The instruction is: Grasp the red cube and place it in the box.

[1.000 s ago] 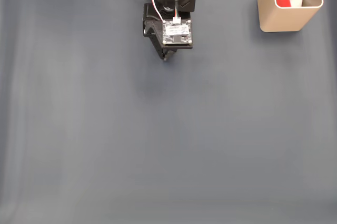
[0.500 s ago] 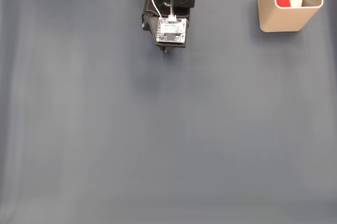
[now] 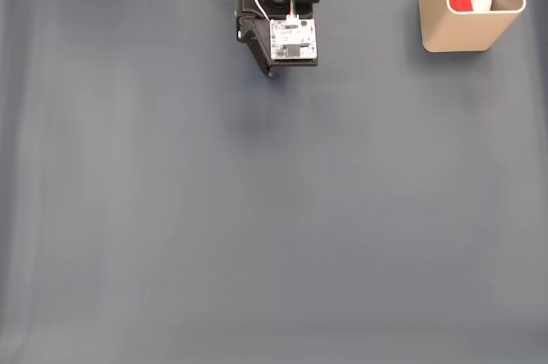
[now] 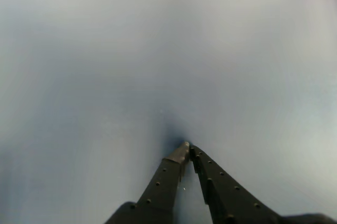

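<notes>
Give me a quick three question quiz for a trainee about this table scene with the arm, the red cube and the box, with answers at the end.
1. True or false: the red cube lies on the open table, outside the box.
2. Multiple choice: in the wrist view the end effector is A) wide open, B) shut with nothing between its fingers, C) shut on the cube.
3. In the fixed view, in which corner does the box stand?

Key
1. False: it sits inside the box, beside something white.
2. B: the fingertips meet over bare table.
3. The upper right corner, well apart from the arm at top centre.
</notes>
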